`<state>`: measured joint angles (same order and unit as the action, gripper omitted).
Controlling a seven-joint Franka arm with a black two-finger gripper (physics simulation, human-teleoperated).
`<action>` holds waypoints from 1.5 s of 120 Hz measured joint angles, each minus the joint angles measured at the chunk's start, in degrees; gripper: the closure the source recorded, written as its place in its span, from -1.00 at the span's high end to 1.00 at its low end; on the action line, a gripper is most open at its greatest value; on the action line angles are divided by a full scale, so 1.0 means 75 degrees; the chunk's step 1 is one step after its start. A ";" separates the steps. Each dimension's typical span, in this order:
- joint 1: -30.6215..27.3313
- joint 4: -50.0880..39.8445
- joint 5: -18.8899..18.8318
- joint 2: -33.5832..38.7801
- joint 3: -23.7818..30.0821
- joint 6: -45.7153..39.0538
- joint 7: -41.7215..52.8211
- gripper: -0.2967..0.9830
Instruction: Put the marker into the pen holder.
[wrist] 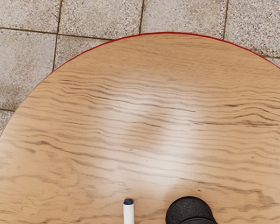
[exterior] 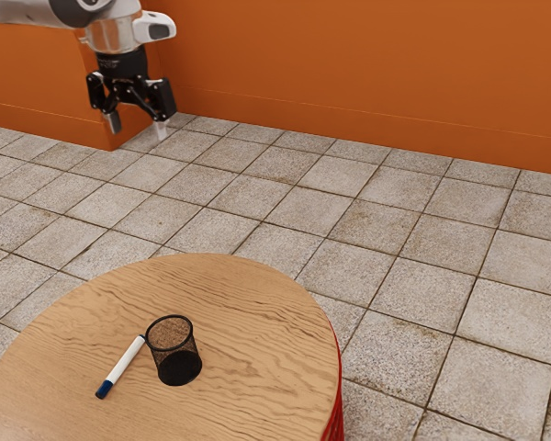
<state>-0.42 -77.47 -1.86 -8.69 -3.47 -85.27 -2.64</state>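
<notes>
From here, a round, wood-grained table (exterior: 257,312) is showing red along its edge. On it a white-and-blue marker (exterior: 123,365) is lying flat; just beside it, a black mesh pen holder (exterior: 179,369) is standing upright.

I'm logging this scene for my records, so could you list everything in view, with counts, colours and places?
table: one, light brown with red edge, lower part of exterior view
pen holder: one, black, upright on the table
marker: one, white and blue, lying beside the pen holder
floor: one, grey tiles, around the table
wall: one, orange, beyond the table
arm: one, white and grey, exterior view's upper left
gripper: one, black, open, at the arm's end
</notes>
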 joint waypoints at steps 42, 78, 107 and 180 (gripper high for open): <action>0.0030 -0.4136 -0.0142 0.2339 -0.0363 -0.1072 -0.0112 0.54; 0.0000 -0.7285 -0.0510 0.2762 -0.0999 -0.3167 -0.0207 0.54; 0.0015 -0.9004 -0.0811 0.3448 -0.1050 -0.4915 0.0199 0.54; 0.0016 -1.0878 -0.0932 0.2768 -0.0906 -0.7876 0.0789 0.54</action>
<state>-0.30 -159.06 -8.85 12.07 -10.26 -144.34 3.28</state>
